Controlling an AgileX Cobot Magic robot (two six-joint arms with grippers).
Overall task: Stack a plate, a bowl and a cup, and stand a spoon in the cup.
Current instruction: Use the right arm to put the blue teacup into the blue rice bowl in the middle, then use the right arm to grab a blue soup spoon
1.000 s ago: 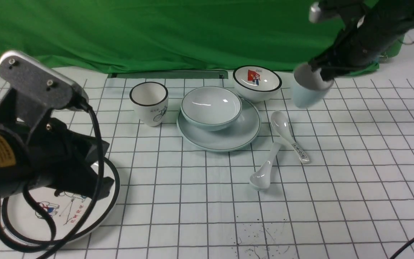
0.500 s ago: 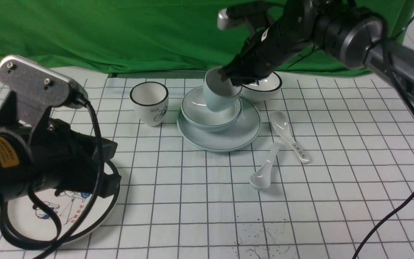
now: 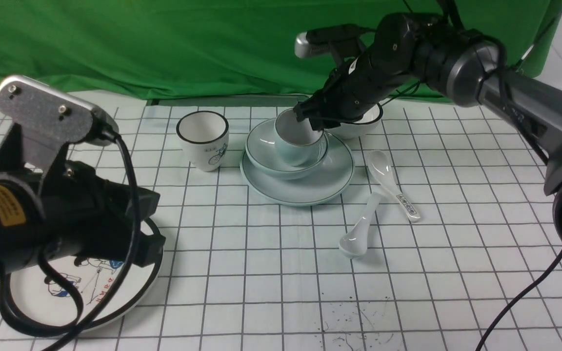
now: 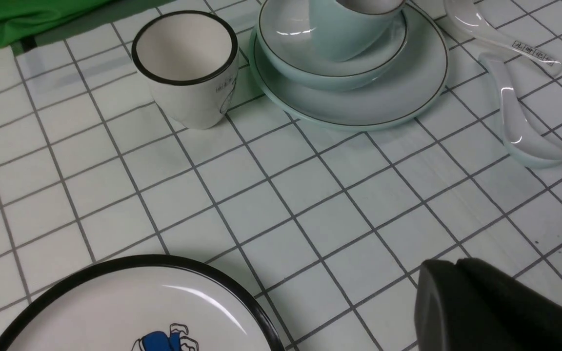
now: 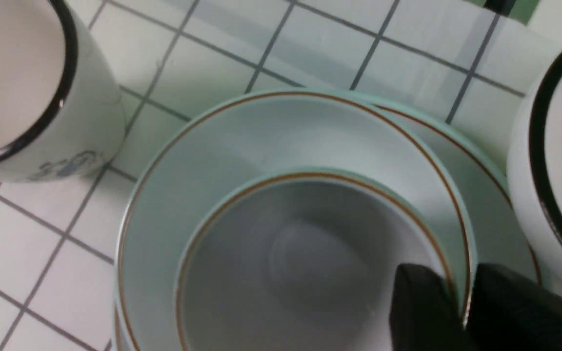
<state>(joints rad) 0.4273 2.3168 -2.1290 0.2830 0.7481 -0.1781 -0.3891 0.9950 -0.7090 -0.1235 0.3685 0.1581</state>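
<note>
Step in hand: seating the cup (image 3: 296, 146) in the bowl (image 3: 266, 151), the third piece of the stack. Only the spoon is left after this.
Cup: down inside the bowl, a little toward 2 o'clock of the bowl's middle. I can't tell if it sits quite flat.
Bowl and plate: the bowl rests on the plate (image 3: 330, 180), mid-bench (image 3: 456, 273).
Right hand (image 5: 456, 297): astride the cup's rim on its 1 o'clock side, one finger inside and one outside. I can't tell whether it pinches the wall or has slackened.
Left hand (image 4: 456, 273): closed and empty, held well above the bench around 8 o'clock of the plate.
Spoon (image 3: 359, 229): flat on the bench at 5 o'clock of the plate, its handle tip up against the labelled spoon (image 3: 393, 187).
Next move, by my reckoning: let go cleanly and lift straight up so the cup isn't dragged over. Then take the plain spoon, not its labelled neighbour.
</note>
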